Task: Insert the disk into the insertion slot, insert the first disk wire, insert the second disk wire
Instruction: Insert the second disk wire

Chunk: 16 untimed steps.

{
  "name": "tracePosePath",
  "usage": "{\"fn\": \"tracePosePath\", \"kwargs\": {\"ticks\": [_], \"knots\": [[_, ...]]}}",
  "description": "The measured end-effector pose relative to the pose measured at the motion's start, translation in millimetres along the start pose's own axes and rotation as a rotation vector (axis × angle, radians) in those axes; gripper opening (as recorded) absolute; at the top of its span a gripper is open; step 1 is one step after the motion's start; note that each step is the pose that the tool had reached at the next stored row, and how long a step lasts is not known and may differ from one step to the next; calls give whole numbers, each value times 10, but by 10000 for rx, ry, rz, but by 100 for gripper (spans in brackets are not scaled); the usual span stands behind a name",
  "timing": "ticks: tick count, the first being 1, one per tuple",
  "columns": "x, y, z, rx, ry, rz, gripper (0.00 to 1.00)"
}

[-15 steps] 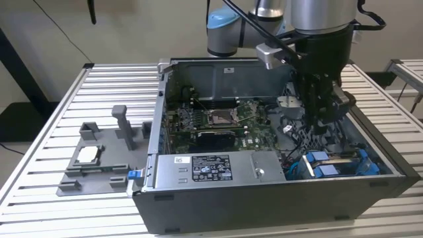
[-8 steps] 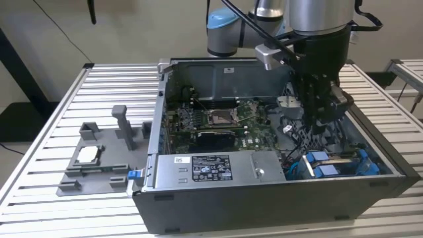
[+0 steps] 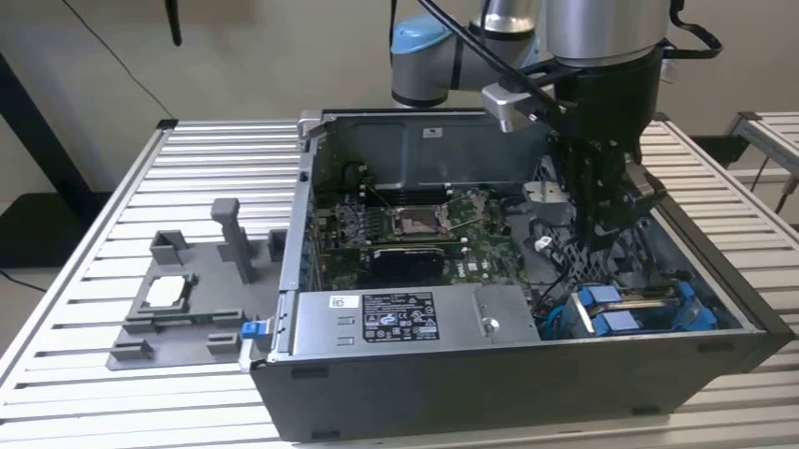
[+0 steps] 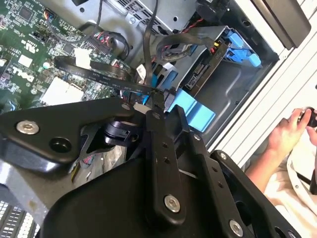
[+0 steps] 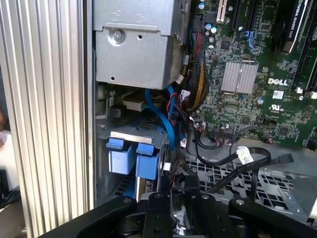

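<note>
- The black two-fingered pincer (image 4: 161, 95) on the silver and blue robot arm (image 3: 600, 37) reaches down into the open dark grey computer case (image 3: 500, 383). It hangs above the case's corner on the exterior view's right.
- Its fingers (image 4: 158, 148) are drawn close together, and in the second wrist view they pinch the end of a flat black wire (image 4: 109, 77).
- That wire carries a white tag (image 4: 81, 58) and runs back over the green motherboard (image 3: 413, 224).
- The flat silver-white disk in its bright blue plastic carrier (image 3: 624, 311) sits inside the dark grey metal insertion slot with blue rails (image 3: 694, 313). The slot is in the case's near corner on the exterior view's right.
- In the first wrist view, the carrier's two blue end tabs (image 5: 133, 161) stick out side by side from the slot, close to the pincer.
- A thin blue cable (image 5: 163, 119) curves down beside those tabs.
- The grey labelled power-supply box (image 3: 399, 318) lies along the case's near wall, just beside the slot on the exterior view's left.
- The case stands on a slatted aluminium table (image 3: 187, 187).
- A grey plastic fixture (image 3: 187, 318) rests on the table, beside the case on the exterior view's left.
- In the second wrist view, a person's hand (image 4: 292, 131) shows beyond the table's edge, well apart from the pincer.
</note>
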State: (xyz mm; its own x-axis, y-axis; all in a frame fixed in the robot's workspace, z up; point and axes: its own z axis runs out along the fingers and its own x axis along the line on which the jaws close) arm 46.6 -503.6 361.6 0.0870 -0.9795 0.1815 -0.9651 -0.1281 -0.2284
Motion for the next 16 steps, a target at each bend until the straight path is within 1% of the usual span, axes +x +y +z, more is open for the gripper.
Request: {"fn": "tracePosePath", "kwargs": {"ticks": [1,3,4,7,10,11,12,13,14,16], "knots": [[0,0,0,0,0,0,18],[0,0,0,0,0,0,18],[0,0,0,0,0,0,11],[1,0,0,0,0,0,11],[4,-5,-18,-3,5,-2,11],[5,-8,-21,-2,1,-5,13],[6,-13,-21,-1,-2,-9,19],[7,-18,-20,0,-3,-12,19],[10,-18,-21,-1,0,-13,25],[20,-18,-19,-1,0,-14,25]]}}
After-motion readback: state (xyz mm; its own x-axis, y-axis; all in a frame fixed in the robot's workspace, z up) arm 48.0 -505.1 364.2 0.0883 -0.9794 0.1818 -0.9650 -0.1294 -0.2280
